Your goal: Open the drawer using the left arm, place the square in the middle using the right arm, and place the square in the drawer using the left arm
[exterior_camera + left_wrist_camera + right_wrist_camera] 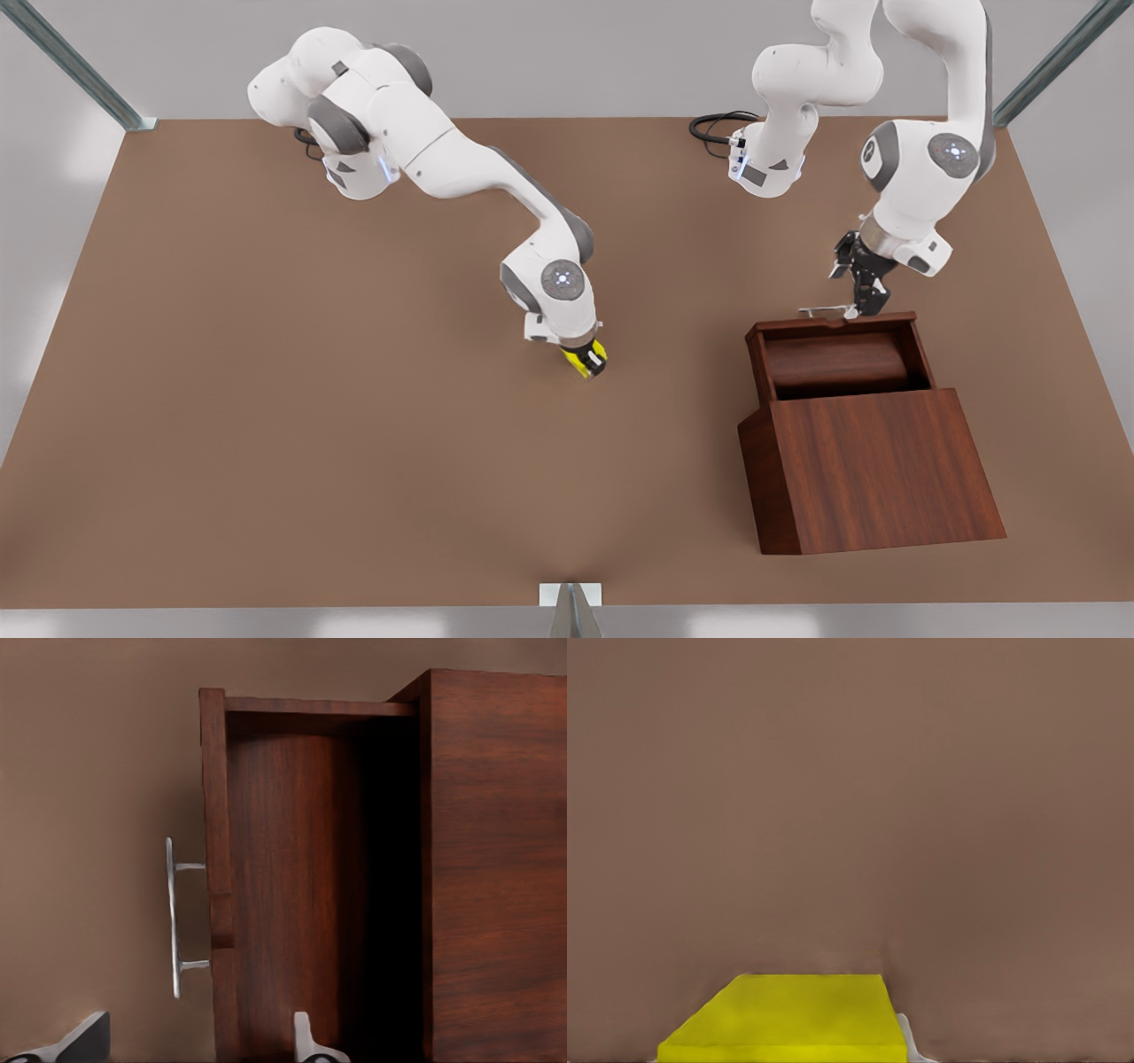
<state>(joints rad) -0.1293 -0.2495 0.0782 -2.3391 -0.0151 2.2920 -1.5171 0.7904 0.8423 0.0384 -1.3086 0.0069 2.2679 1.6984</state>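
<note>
Nearest the front view's camera, the wooden cabinet [873, 470] is seen standing on the brown counter [310, 443] toward the front view's right, its slanted top facing the camera. Behind that top, the drawer [837, 354] is pulled out toward the far side of the counter, and its dark inside is exposed. In the left wrist view the drawer [301, 886] is seen extended from the cabinet [496, 868], with the silver bar handle [173, 917] mounted on its front panel.

At the middle of the counter, the square [586, 358] is held by the right gripper [588, 359]; the fingers are closed onto its sides, and the yellow cube is seen low, close to the counter surface, though contact with the surface cannot be told. In the right wrist view the square [788, 1019] is seen against bare counter [850, 797].

Farther back, the left gripper [858, 301] is positioned at the far end of the drawer, just beside the handle [824, 310]. In the left wrist view its fingers [75, 1041] are seen spread apart, one on each side of the drawer front, and nothing is pinched between them.
</note>
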